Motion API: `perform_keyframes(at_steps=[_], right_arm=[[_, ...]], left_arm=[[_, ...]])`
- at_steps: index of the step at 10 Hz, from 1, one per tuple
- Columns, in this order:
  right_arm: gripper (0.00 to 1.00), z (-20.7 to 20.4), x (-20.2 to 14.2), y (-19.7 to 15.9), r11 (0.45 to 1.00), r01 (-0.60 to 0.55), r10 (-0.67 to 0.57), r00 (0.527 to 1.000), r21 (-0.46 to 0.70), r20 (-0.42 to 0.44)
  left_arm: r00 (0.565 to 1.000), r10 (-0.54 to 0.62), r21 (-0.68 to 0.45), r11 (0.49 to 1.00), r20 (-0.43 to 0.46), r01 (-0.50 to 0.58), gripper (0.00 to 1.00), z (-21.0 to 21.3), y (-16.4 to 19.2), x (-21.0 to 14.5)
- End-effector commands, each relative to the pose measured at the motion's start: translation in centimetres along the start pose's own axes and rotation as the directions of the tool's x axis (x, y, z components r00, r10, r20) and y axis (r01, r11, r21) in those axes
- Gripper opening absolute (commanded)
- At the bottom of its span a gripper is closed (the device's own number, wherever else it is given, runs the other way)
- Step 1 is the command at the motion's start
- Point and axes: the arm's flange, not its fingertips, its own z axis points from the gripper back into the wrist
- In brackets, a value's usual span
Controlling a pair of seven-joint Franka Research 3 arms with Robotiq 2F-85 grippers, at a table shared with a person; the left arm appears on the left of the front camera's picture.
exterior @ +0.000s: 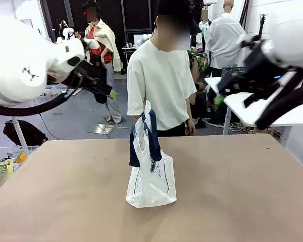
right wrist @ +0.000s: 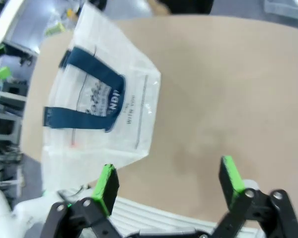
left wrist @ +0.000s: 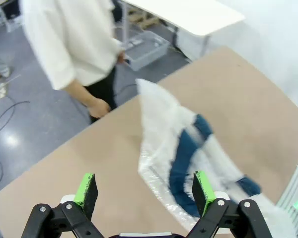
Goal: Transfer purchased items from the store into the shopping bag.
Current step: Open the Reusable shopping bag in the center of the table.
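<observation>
While the shopping bag (exterior: 151, 181) stands, the left gripper (left wrist: 145, 187) hovers above.

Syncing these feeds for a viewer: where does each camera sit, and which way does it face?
Front view: fixed between the arms, facing across the table at the person; left tool and right tool raised either side of the shopping bag.
Left wrist view: on the left arm, looking down past the open left tool at bag and person.
Right wrist view: on the right arm, looking down past the open right tool at the bag.
Shared: all three show the bag on the table.
</observation>
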Motion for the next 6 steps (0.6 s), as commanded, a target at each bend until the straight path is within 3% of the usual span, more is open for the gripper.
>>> perform_keyframes(at_steps=[1, 4, 5, 6], right_arm=[[1.0, -2.4, 1.3, 3.8, 0.999, -0.009, 0.01, 1.0, 0.034, -0.017], [1.0, -4.5, 1.5, 9.6, 0.999, 0.044, -0.044, 0.999, -0.012, -0.004], [1.0, -4.5, 1.4, 9.1, 0.999, 0.049, -0.049, 0.999, -0.024, -0.011], [1.0, -4.0, 0.6, 9.0, 1.0, -0.005, 0.005, 1.0, 0.024, -0.02]], left_arm=[[0.997, -0.033, -0.08, 0.996, -0.073, 0.027, 1.0, -3.8, -0.2, 2.1], [0.989, -0.015, -0.122, 0.992, -0.147, -0.003, 1.0, -8.2, -2.9, 4.2], [0.992, 0.013, -0.074, 0.997, -0.128, -0.023, 1.0, -8.3, -2.9, 4.3], [0.992, -0.014, -0.112, 0.994, -0.126, -0.001, 1.0, -8.0, -4.2, 2.5]])
